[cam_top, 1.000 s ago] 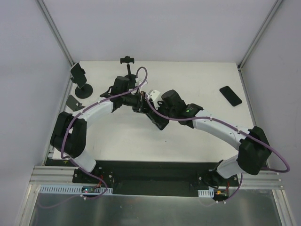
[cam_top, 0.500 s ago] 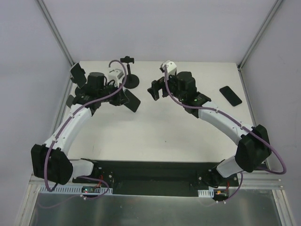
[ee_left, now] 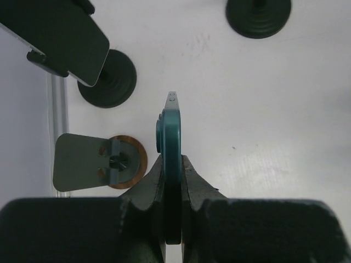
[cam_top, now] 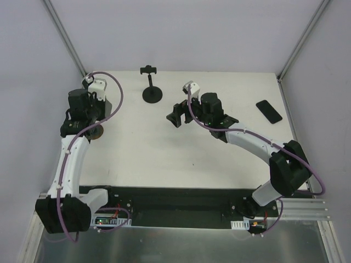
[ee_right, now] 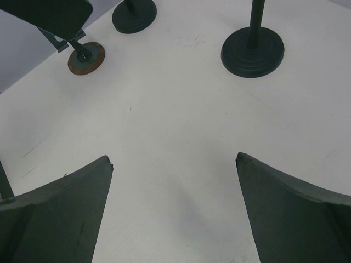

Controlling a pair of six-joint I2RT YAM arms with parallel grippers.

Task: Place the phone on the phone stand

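Observation:
My left gripper is shut on a teal phone, held edge-on above the table's left side. Just left of the phone's edge stands a small phone stand with a grey plate and a brown round base, nothing on it. Beyond it a black-based stand carries a dark phone. In the top view the left gripper hangs over these stands and partly hides the teal phone. My right gripper is open and holds nothing; in its wrist view the right gripper has only bare table between its fingers.
A tall black clamp stand with no phone stands at the back centre; its base lies ahead of the right gripper. A black phone lies flat at the right. The table's left edge and frame rail run close by the left stands.
The two grippers were together at the table's centre a second ago. The left arm has swung left with the phone to the left stands; the right gripper has opened and drawn back.

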